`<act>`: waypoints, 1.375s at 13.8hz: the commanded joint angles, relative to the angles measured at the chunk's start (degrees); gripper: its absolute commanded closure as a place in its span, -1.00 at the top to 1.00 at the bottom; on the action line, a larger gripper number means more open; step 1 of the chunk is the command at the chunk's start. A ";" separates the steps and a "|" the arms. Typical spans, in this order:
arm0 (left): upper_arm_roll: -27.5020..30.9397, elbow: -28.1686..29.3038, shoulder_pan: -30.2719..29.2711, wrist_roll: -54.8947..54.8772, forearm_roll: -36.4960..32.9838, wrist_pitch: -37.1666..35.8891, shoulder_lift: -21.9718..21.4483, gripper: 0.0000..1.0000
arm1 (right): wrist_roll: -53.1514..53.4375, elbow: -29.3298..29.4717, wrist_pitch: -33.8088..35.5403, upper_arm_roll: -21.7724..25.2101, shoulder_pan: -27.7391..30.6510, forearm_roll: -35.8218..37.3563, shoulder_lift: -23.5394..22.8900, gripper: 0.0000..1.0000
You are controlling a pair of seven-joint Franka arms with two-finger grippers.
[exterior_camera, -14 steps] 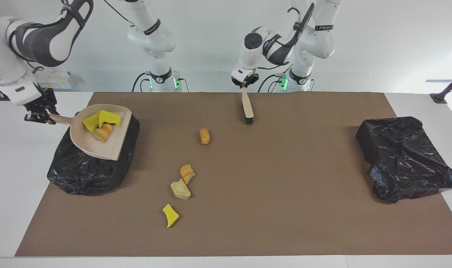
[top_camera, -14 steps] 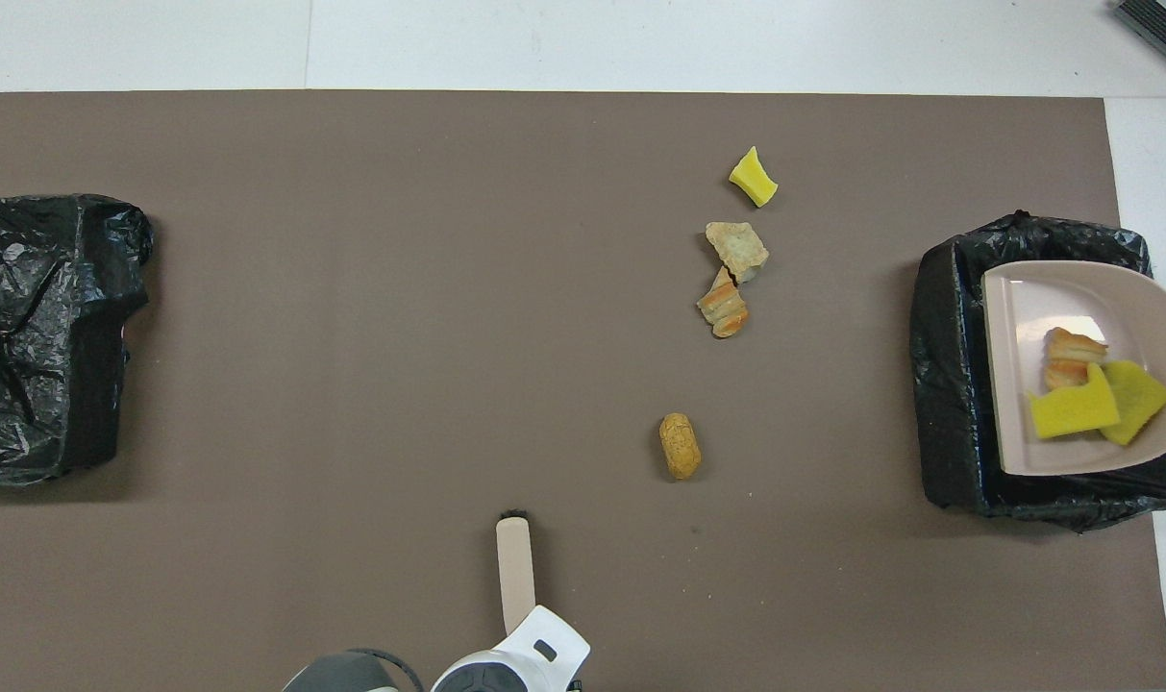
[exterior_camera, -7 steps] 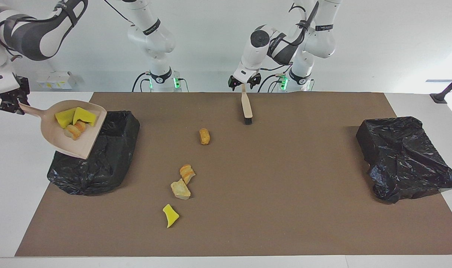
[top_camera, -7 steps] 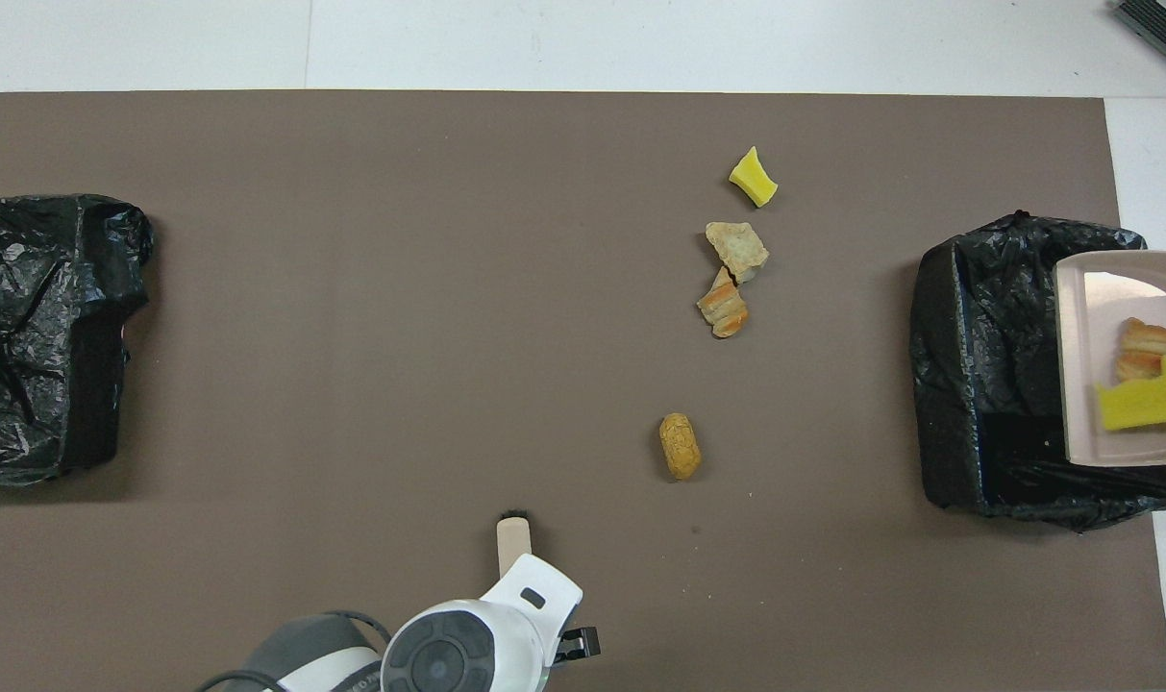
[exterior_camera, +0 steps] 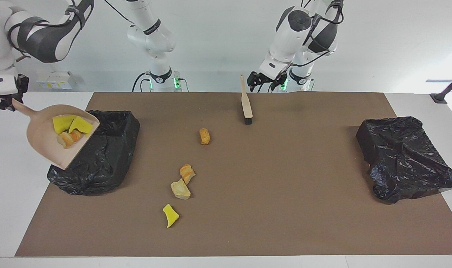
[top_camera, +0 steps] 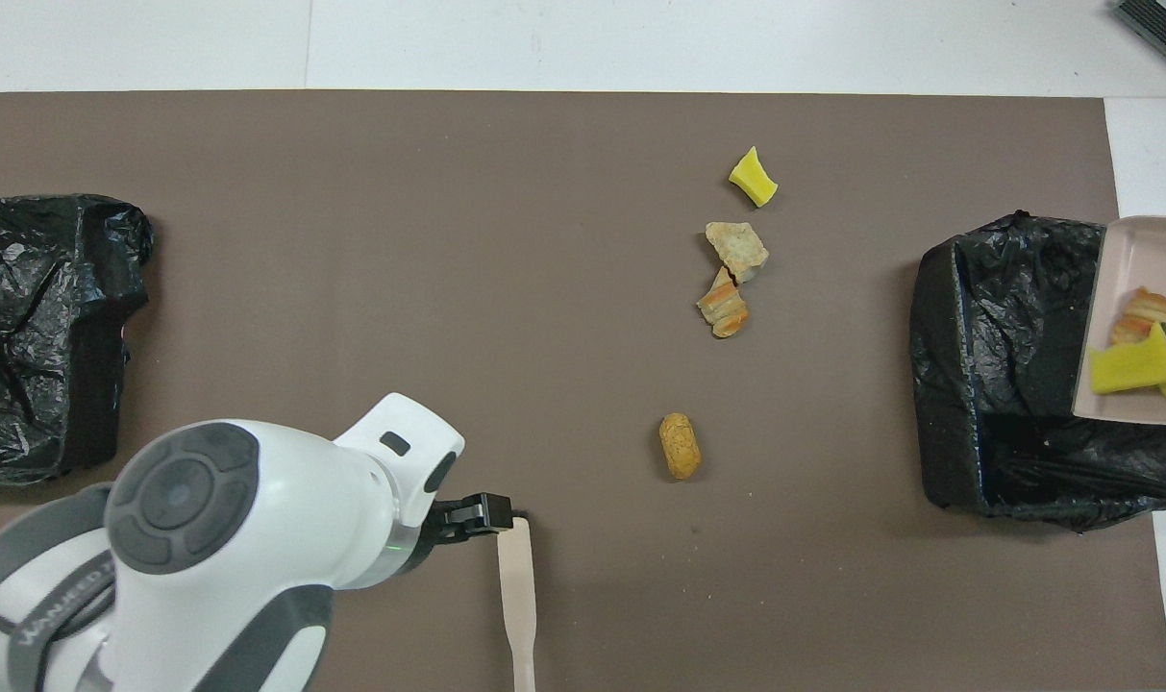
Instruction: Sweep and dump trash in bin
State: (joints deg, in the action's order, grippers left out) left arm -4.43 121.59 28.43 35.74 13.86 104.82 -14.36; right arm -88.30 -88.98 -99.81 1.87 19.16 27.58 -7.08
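- Trash count: seven scraps in all. Four lie loose on the brown mat (exterior_camera: pixel 285 156): a tan oval lump (exterior_camera: pixel 204 136), a striped orange bread piece (exterior_camera: pixel 187 173) touching a pale rocky lump (exterior_camera: pixel 180 189), and a yellow sponge wedge (exterior_camera: pixel 170 215) farthest from the robots.
- The other three ride in the beige dustpan (exterior_camera: pixel 43 139): two yellow sponge pieces (exterior_camera: pixel 71 124) and one striped bread scrap (exterior_camera: pixel 67 138).
- Two black-bagged bins: the one at the right arm's end (exterior_camera: pixel 103 156) gapes open; the one at the left arm's end (exterior_camera: pixel 404 156) is draped over with crumpled plastic.
- One beige brush (exterior_camera: pixel 246 106) lies on the mat near the robots' edge, handle toward the robots, nothing gripping it.
- Right gripper (exterior_camera: pixel 4 102) is clamped on the dustpan's handle, over the white table (exterior_camera: pixel 9 193) beside its bin; the pan tilts, its open lip over the bin's outer rim.
- Left gripper (exterior_camera: pixel 265 80) hangs with fingers spread wide, well above the brush, apart from it.
- Room: the middle of the mat and the stretch toward the left arm's bin are open; loose scraps cluster toward the right arm's end.
- Since a second ago: the left gripper has let go of the brush and pulled up and aside; the dustpan has moved off the bin's middle toward the table edge, load intact.
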 commanded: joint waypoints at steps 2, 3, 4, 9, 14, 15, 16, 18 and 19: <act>-0.75 -12.48 -3.72 -6.18 -11.28 -4.96 5.90 1.00 | 6.99 -2.86 1.81 -0.38 -2.80 5.72 2.51 -1.00; -0.75 -16.09 -6.34 -8.90 -11.74 -6.98 7.84 1.00 | 7.27 -3.04 2.16 -0.38 -3.42 6.51 2.51 -1.00; -0.75 -19.17 -8.72 -11.71 -12.10 -8.91 9.34 1.00 | 7.27 -3.05 2.25 -0.38 -4.03 7.30 2.51 -1.00; -0.67 -24.82 -16.38 -29.65 -16.83 -13.84 10.06 1.00 | 12.27 -3.05 5.23 -0.38 -7.81 12.84 2.60 -1.00; 0.12 -24.91 -19.11 -32.74 -17.02 -13.86 9.53 1.00 | 13.51 -3.13 5.86 -0.38 -8.52 14.08 2.86 -1.00; 0.56 -25.00 -19.46 -32.84 -16.59 -13.59 9.70 1.00 | 13.51 -3.05 5.86 -0.38 -8.52 14.08 2.86 -1.00; 1.17 -25.00 -20.51 -33.01 -16.15 -12.89 9.88 1.00 | 13.34 -3.05 5.86 -0.38 -8.52 14.08 2.86 -1.00; 1.18 -25.09 -22.01 -32.84 -14.57 -12.62 10.32 1.00 | 13.16 -3.05 5.86 -0.46 -8.61 14.95 2.78 -1.00; 1.18 -25.79 -22.19 -32.84 -14.47 -12.80 10.67 1.00 | 13.51 -2.96 5.86 -0.46 -9.91 16.61 2.78 -1.00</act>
State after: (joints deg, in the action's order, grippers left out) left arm -2.93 97.74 7.43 3.71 -1.59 92.40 -4.90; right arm -76.09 -90.43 -94.36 1.69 10.62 40.82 -5.72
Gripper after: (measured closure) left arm 0.000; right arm 0.687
